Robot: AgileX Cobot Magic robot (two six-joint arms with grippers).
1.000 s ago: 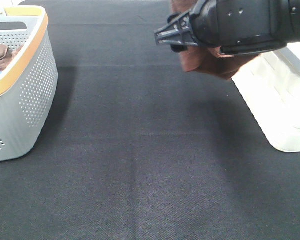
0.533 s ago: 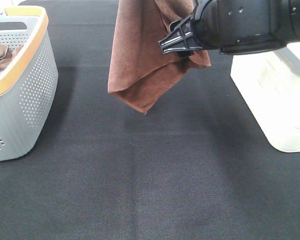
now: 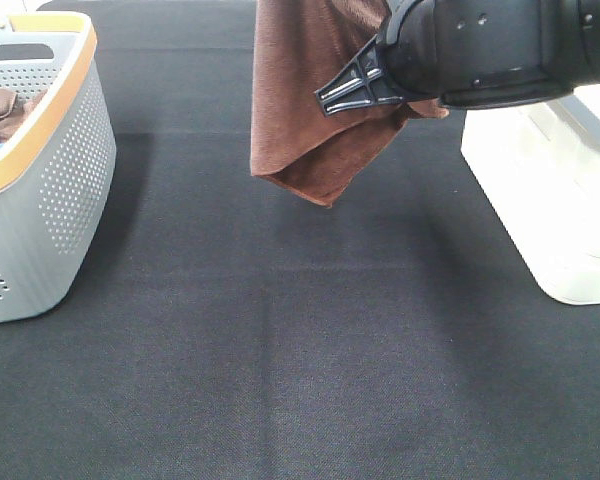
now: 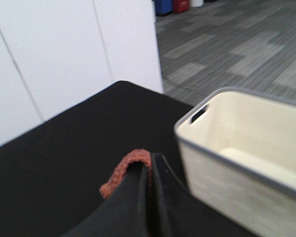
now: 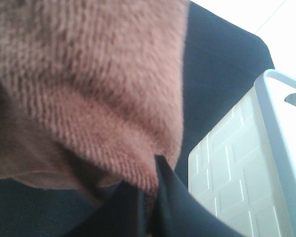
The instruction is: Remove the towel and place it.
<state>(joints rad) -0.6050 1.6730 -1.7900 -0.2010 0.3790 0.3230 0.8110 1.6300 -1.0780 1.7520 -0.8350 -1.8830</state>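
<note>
I count one towel [image 3: 305,110], two end effectors, two containers and one table [image 3: 280,350]. The towel hangs in the air over the far part of the table, folded on itself, with its lowest corner pointing down and clear of the black surface. It is between the two containers, nearer the white one.

The right end effector [image 3: 342,92] reaches in from the right, in front of the towel. Its fingers are clenched, and its wrist view shows them pressed together on a fold of the cloth. The left end effector [image 4: 149,170] is out of the high view. Its own camera shows it clenched too, with a rust-coloured stitched edge of the towel pinched at its tip.

On the left stands the grey basket [image 3: 70,170], perforated and orange-rimmed, with one darker brown cloth [image 3: 0,112] lying inside. On the right stands the white bin [image 3: 550,210], partly hidden behind the right arm. The table below the towel carries nothing I can see.
</note>
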